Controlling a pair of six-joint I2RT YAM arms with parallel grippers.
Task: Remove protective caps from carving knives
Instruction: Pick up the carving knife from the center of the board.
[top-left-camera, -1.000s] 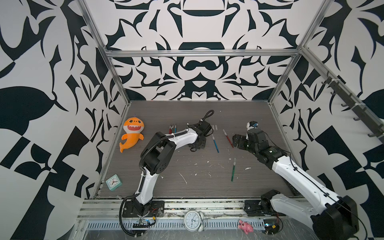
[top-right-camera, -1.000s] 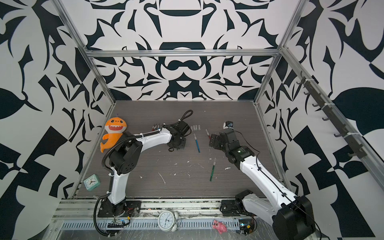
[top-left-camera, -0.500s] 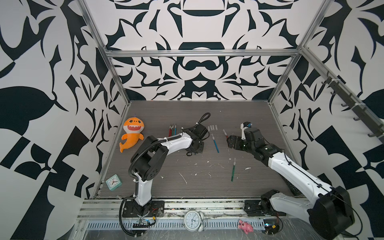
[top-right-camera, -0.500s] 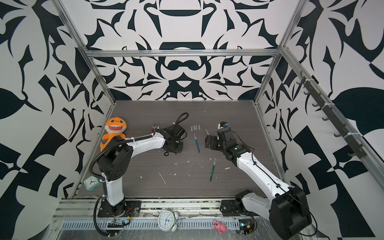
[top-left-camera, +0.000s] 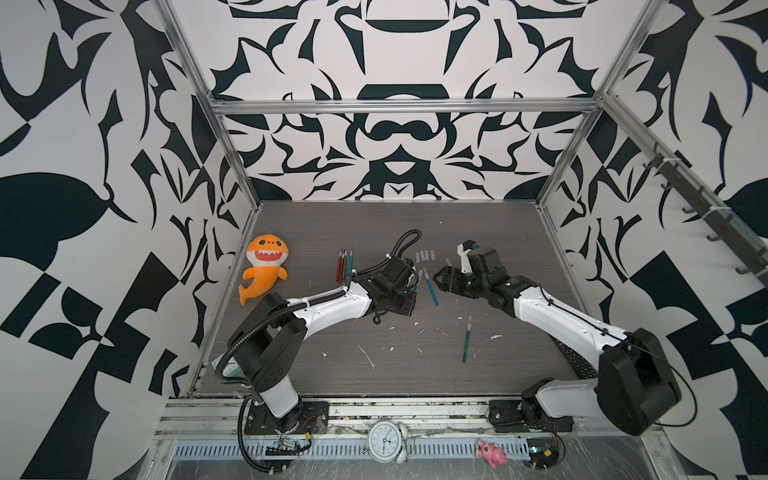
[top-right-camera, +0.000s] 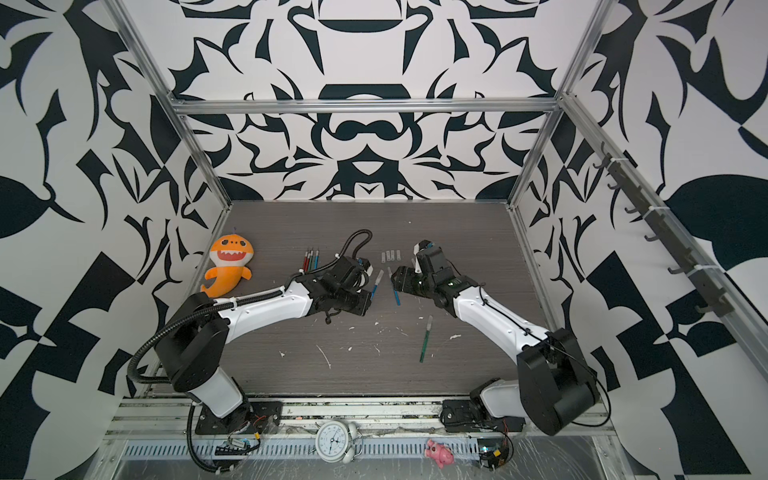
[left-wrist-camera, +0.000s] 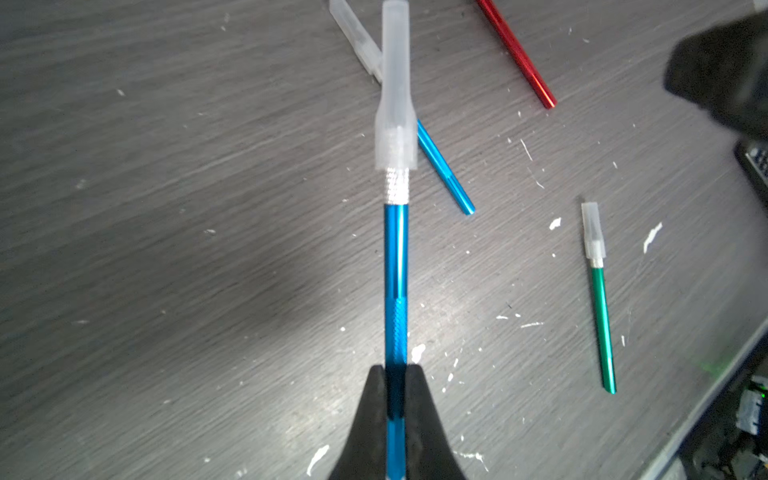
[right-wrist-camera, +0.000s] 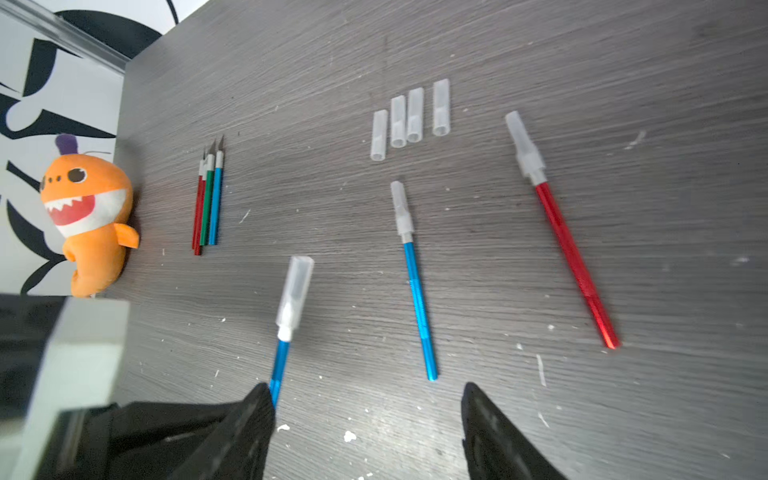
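1. Capped blue knife (left-wrist-camera: 395, 270): clenched by its handle in the left gripper (left-wrist-camera: 395, 370), cap (left-wrist-camera: 395, 104) at the free end.
2. Right gripper (right-wrist-camera: 365, 386): jaws parted, empty; in both top views, mid-frame, the cap stands just left of it, knife axis running up-frame.

The right claw (top-left-camera: 440, 283) slid across the table (top-left-camera: 374, 232) toward the left claw (left-wrist-camera: 395, 371) and its knife (left-wrist-camera: 395, 257), while the left arm's elbow (top-left-camera: 270, 330) swung back and outward.

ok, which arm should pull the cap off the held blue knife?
Right, I'd say. The left gripper is shut on the blue knife, its cap on and exposed; the right gripper sits close beside it, jaws open and empty.
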